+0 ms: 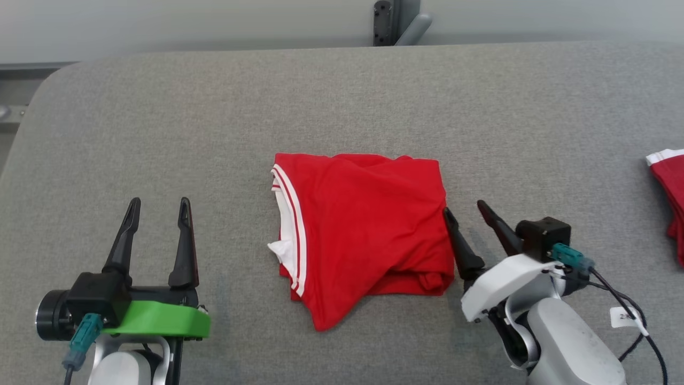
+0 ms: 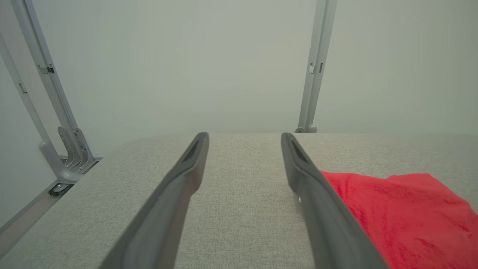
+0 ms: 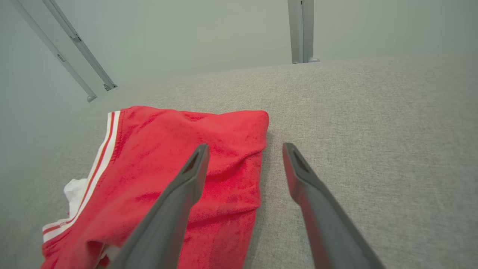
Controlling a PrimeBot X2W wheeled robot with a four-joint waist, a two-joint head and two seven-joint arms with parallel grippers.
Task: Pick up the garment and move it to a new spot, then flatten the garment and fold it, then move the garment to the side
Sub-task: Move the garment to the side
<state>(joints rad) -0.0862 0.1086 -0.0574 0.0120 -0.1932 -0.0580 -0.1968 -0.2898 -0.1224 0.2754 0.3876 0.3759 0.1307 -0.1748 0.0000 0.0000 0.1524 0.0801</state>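
The garment (image 1: 363, 230) is red with white stripes at its left hem, lying folded into a rough square on the middle of the grey table (image 1: 342, 96). My left gripper (image 1: 158, 204) stands open well to its left, over bare cloth, nothing between its fingers. My right gripper (image 1: 464, 207) is open just off the garment's right edge, its left finger close beside the fabric. In the right wrist view the garment (image 3: 179, 175) lies under and left of the left finger (image 3: 175, 209). In the left wrist view the garment (image 2: 407, 216) shows at the lower right, past the right finger (image 2: 321, 209).
Another red and white piece of clothing (image 1: 670, 198) lies at the table's right edge. A grey post and bracket (image 1: 393, 21) stand behind the far edge. Metal frame legs (image 2: 56, 123) rise past the table's left corner.
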